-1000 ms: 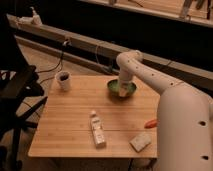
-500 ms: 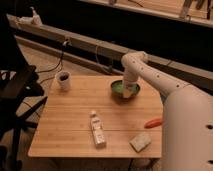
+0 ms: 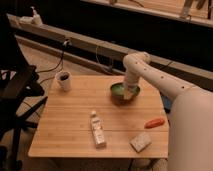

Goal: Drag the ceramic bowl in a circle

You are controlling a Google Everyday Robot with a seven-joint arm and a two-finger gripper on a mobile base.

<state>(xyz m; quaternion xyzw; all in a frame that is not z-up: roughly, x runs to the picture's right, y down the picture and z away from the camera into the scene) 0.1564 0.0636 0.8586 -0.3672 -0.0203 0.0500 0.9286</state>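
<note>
Shifted slightly rightward in the view from a second ago, the ceramic bowl [image 3: 120, 90] now sits near the back edge of the table [image 3: 67, 117], just right of centre, and the hand [image 3: 131, 91] has travelled with it. Nearest the camera lie a sponge [image 3: 140, 142] and a small bottle [image 3: 97, 130], then an orange carrot-like piece [image 3: 154, 122], all well apart from the bowl. The hand points down at the bowl's right rim, so the bowl lies directly beneath it. Whether it is apart or clamped on the rim, I cannot tell. Farther left stands a white mug [image 3: 63, 80], so the circle likely has room leftward.
</note>
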